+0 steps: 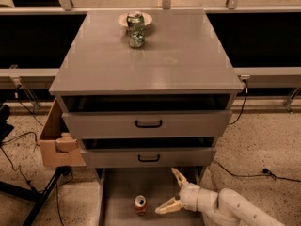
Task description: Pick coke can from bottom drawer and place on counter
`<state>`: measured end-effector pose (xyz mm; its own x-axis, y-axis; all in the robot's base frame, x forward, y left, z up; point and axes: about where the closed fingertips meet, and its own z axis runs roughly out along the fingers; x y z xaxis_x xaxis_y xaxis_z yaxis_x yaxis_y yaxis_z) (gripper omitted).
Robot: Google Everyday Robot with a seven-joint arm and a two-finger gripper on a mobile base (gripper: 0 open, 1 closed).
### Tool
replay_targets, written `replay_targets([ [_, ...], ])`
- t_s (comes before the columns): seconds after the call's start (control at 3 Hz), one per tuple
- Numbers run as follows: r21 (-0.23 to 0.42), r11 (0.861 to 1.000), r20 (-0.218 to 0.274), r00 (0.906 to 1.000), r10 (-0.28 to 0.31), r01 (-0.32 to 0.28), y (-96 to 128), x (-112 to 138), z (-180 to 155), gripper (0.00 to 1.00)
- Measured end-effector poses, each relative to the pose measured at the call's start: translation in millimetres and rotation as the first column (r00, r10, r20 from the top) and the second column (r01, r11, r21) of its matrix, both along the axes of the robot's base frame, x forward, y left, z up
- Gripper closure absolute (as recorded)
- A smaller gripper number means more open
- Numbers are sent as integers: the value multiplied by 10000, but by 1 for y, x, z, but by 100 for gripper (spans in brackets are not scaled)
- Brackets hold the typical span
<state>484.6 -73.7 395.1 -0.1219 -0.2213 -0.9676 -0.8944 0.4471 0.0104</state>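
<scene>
A: Far left, we log a cardboard box (56, 142) beside the cabinet, out of our path. The coke can (140, 204) stands upright on the floor of the bottom drawer (115, 192), which is pulled out so we can reach in from above.

B: Agreed. Just right of the can, our gripper (165, 191) sits low over the drawer. Its jaws are spread wide and face the can without touching it.

A: Edges: low drawer walls on either side, and the middle drawer front overhangs the back. We judge that a lift should come forward first.

B: The counter (160, 65) surface is mostly bare; a green can (136, 29) sits at the rear.
</scene>
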Motion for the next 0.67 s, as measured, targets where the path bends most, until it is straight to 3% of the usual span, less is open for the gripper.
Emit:
replay_targets([
  [0.67, -495, 9959, -212, 9970, 744, -754, 47, 16, -79, 0],
])
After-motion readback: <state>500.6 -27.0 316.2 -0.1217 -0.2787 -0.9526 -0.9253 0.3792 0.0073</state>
